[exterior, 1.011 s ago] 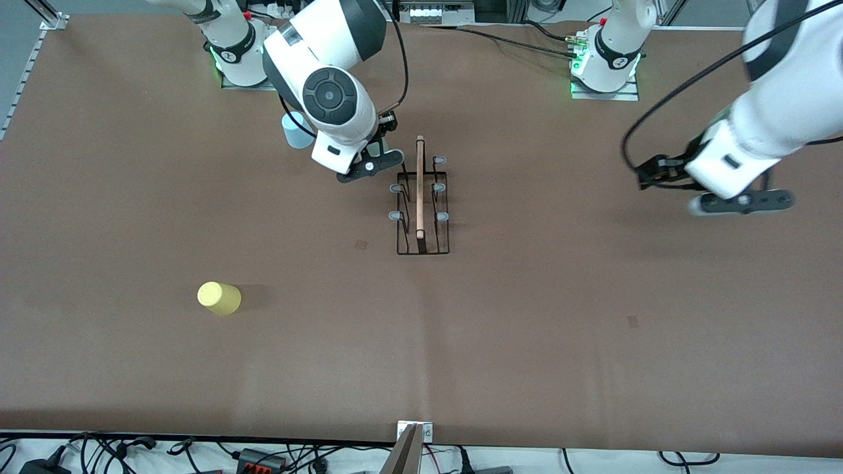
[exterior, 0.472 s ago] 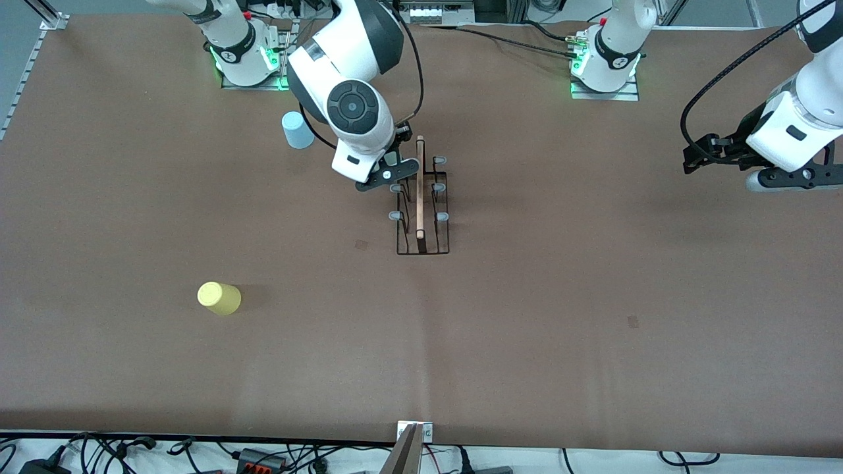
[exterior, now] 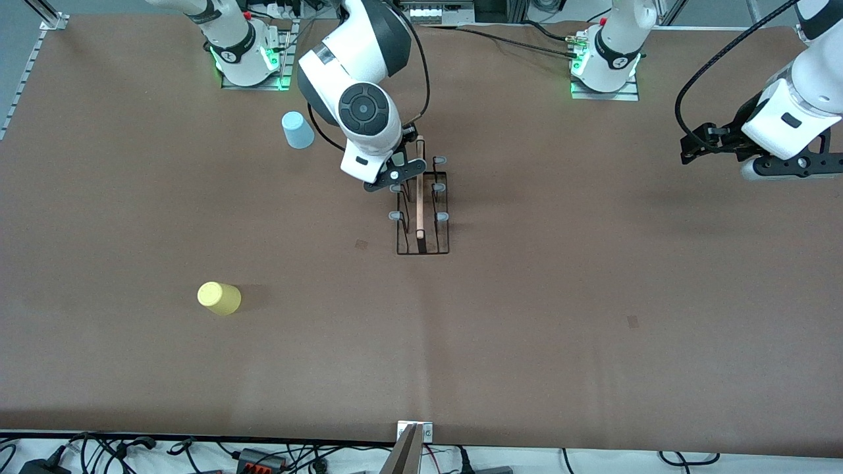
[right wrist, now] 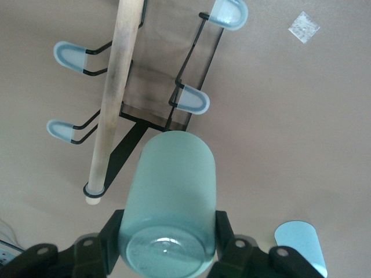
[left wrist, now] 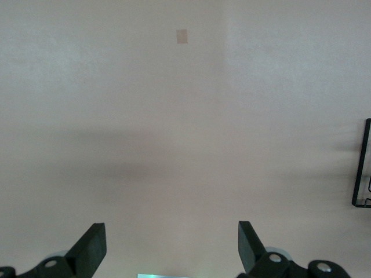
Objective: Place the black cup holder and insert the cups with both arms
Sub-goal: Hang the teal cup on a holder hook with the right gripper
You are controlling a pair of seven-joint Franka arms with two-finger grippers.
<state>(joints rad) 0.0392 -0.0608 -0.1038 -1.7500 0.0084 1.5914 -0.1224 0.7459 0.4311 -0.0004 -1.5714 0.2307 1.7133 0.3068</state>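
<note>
The jaws of the right gripper [right wrist: 168, 246] are clamped on the grey-green cup [right wrist: 168, 202], held over the end of the black cup holder [exterior: 422, 210] nearest the robot bases. The cup is seen beside the wooden handle [right wrist: 113, 92] and above a pale-tipped peg [right wrist: 193, 101]; no cup sits on any visible peg. The blue cup [exterior: 298, 130] and the yellow cup [exterior: 219, 297] stand on the surface [exterior: 593, 316] toward the right arm's end. The jaws of the left gripper [left wrist: 171, 249] are apart and empty above bare surface.
</note>
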